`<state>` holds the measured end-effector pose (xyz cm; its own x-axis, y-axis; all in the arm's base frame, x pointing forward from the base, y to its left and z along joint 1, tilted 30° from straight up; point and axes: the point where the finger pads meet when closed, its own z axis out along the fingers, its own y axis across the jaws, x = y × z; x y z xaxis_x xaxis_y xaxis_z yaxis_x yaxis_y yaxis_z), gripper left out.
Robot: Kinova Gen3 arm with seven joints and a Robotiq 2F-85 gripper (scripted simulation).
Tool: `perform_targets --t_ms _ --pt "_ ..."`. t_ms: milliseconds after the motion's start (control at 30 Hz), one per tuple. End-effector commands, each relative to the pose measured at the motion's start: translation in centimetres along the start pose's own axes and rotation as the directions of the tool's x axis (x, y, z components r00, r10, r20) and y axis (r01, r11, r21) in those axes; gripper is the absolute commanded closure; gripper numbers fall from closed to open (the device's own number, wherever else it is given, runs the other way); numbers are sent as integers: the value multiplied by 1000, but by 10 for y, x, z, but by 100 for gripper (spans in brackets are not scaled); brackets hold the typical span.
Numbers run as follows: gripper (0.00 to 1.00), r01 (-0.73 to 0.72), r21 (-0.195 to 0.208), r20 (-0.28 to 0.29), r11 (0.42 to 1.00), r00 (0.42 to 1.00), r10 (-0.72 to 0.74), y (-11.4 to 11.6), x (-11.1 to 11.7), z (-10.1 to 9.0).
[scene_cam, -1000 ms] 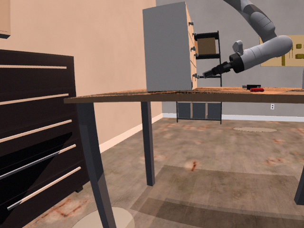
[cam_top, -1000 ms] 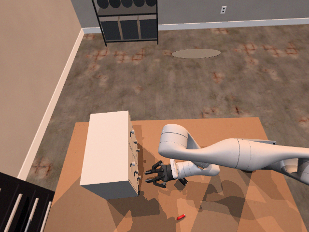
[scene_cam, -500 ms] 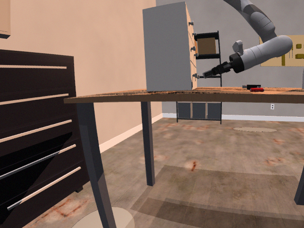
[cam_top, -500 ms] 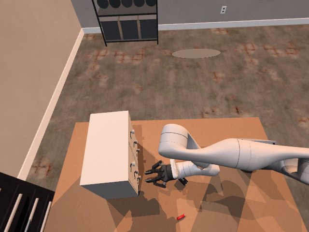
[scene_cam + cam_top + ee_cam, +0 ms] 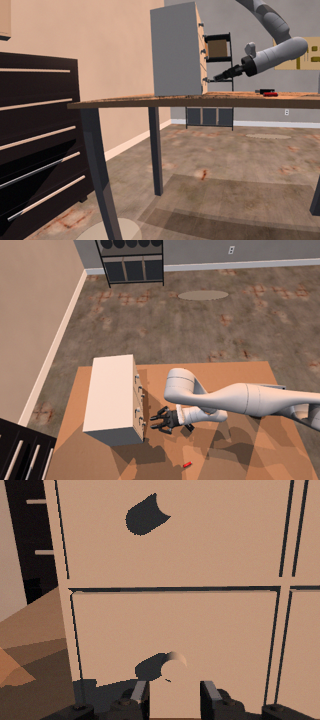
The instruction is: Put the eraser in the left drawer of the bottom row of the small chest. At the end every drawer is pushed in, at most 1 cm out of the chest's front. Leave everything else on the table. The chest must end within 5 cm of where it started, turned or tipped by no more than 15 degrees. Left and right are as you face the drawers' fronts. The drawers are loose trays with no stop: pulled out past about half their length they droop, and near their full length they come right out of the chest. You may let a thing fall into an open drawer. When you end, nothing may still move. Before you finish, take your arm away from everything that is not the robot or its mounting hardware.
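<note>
While six knobs are counted on one chest [image 5: 111,395] [image 5: 177,51] [image 5: 175,620], the claw [image 5: 150,422] [image 5: 215,78] [image 5: 174,697] is held partly spread, empty, before the lower-left drawer. Two small things are seen on the table [image 5: 165,376] [image 5: 180,103] [image 5: 30,625] — a red cylinder [image 5: 187,464] [image 5: 270,94] and a slantwise black block [image 5: 190,427] [image 5: 267,91], part-hidden by the arm; the eraser's identity, place and long axis can't be confirmed.

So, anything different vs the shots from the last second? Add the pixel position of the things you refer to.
Nothing visibly changed. Gripper [image 5: 150,422] [image 5: 215,78] [image 5: 174,697] is in the same spot before the chest [image 5: 111,395] [image 5: 175,51] [image 5: 225,540], fingers parted; nothing grabbed or released. Chest, red cylinder [image 5: 187,464] [image 5: 270,94] and dark block [image 5: 190,427] [image 5: 267,90] stayed put.
</note>
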<state>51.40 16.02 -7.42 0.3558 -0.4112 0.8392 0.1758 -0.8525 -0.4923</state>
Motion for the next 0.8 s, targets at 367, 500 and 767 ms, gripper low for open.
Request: perform_targets --t_ms 367,500,767 --pt "67 0 0 -2 1000 1000 0 0 1 0" --pt "67 0 0 -2 1000 1000 0 0 1 0" --pt "67 0 0 -2 1000 1000 0 0 2 4"
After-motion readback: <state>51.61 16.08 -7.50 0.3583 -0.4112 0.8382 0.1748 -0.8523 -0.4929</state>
